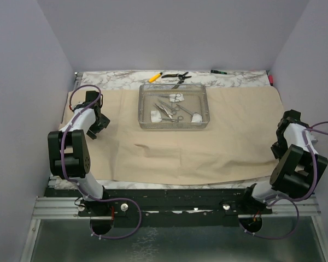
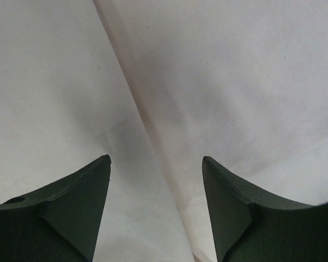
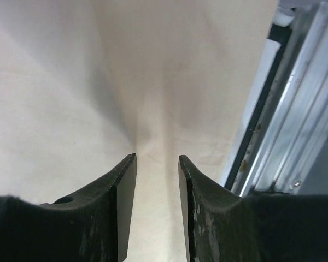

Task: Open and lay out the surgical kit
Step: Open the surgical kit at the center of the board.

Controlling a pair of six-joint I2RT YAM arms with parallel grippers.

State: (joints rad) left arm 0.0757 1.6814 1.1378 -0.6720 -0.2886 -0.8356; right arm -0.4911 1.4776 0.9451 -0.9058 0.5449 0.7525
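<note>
Left gripper (image 2: pixel 156 158): wide open, low over the cloth wrap (image 2: pixel 235 82), with a raised fold running between its fingers.
Right gripper (image 3: pixel 157 155): fingers close together with a small gap. A cloth fold leads into it. I cannot tell if it pinches.
Cloth wrap: spread out flat over most of the tabletop (image 1: pixel 126 80).
Tray (image 1: pixel 174 127): metal mesh, sitting on the far middle of the cloth.
In the tray: clamps (image 1: pixel 175 98), tweezers (image 1: pixel 165 109), gauze pads (image 1: pixel 156 115).
Far edge: yellow pen (image 1: pixel 156 77) and pliers (image 1: pixel 177 75) on bare tabletop behind the tray.

Tangled instruments (image 1: pixel 168 112) in tray (image 1: pixel 174 127) too small to tell apart.
</note>
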